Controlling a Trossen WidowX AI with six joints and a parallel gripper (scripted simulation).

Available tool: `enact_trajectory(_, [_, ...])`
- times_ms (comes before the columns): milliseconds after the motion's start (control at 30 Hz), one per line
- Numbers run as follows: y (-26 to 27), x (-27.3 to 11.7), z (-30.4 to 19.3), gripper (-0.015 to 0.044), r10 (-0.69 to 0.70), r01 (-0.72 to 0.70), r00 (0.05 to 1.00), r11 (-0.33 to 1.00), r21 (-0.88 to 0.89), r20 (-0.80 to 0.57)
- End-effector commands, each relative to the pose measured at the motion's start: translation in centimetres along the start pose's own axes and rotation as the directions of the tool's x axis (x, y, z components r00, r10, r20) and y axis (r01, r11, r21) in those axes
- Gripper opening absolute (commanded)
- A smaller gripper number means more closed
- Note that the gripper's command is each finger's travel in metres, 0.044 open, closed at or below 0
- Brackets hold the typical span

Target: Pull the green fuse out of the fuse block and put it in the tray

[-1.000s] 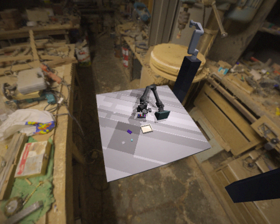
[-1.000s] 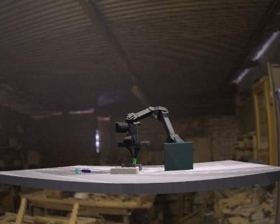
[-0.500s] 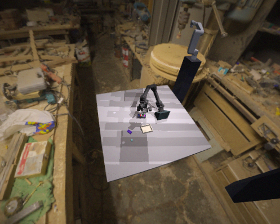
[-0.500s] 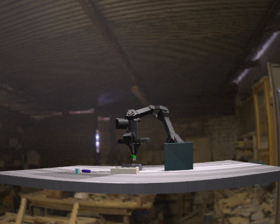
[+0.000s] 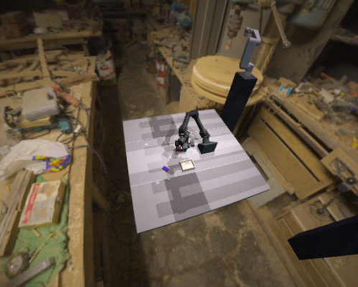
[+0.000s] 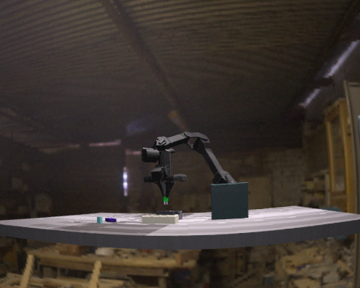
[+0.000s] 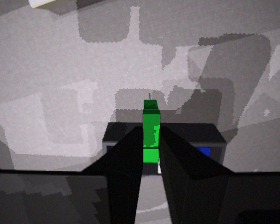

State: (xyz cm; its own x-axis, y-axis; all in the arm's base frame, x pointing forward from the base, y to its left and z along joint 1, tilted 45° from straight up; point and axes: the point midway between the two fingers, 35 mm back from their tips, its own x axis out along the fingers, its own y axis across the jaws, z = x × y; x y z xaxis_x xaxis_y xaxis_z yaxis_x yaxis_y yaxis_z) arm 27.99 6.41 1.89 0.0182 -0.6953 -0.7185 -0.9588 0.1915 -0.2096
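one green fuse (image 6: 165,199) (image 7: 151,131) pinched in end effector (image 6: 165,198) (image 7: 150,134), prongs down, above block (image 6: 180,214) (image 7: 163,131), apart from tray (image 5: 187,165) (image 6: 160,218)

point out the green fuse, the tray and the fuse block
green fuse (image 6: 165,199) (image 7: 151,130): exterior, wrist; body
tray (image 5: 182,169) (image 6: 160,219): top, exterior; rim, side wall
fuse block: wrist; long side

Green fuse (image 7: 151,131) between the gripper's (image 7: 151,137) fingertips, above the block (image 7: 191,134); blue fuse (image 7: 205,151) in the block.
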Motion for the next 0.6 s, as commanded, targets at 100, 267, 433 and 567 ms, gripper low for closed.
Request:
enact_trajectory(100, [0.4, -0.1, 3.4, 0.0000, 0.003, -0.003, 1.000, 1.000, 0.005, 0.007])
enact_trajectory(267, [0.9, -0.1, 5.9, 0.0000, 0.004, -0.004, 1.000, 1.000, 0.006, 0.008])
enact_trajectory(433, [1.7, 0.0, 8.4, 0.0000, 0.004, -0.004, 1.000, 1.000, 0.007, 0.007])
enact_trajectory(567, [2.5, 0.2, 10.4, 0.0000, 0.003, -0.003, 1.000, 1.000, 0.008, 0.006])
